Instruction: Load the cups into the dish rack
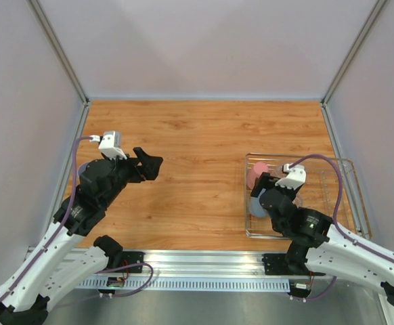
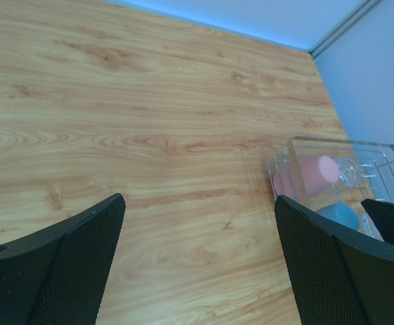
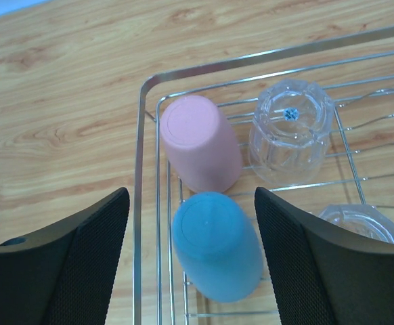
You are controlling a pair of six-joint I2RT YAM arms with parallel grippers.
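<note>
1. Currently, pink cup [image 3: 200, 145], blue cup [image 3: 217, 247] and two clear tumblers [image 3: 292, 132] sit inside the dish rack [image 3: 139, 203], at its left end.
2. Right fingers [image 3: 75, 264] released, straddling blue cup.
3. Left fingers [image 2: 68, 264] spread, empty, over tabletop [image 2: 149, 101] well left of rack.

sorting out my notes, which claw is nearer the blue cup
Right. The right claw hangs just over the blue cup in the dish rack, a finger on each side; the left claw sits far off to the left over the table.
</note>
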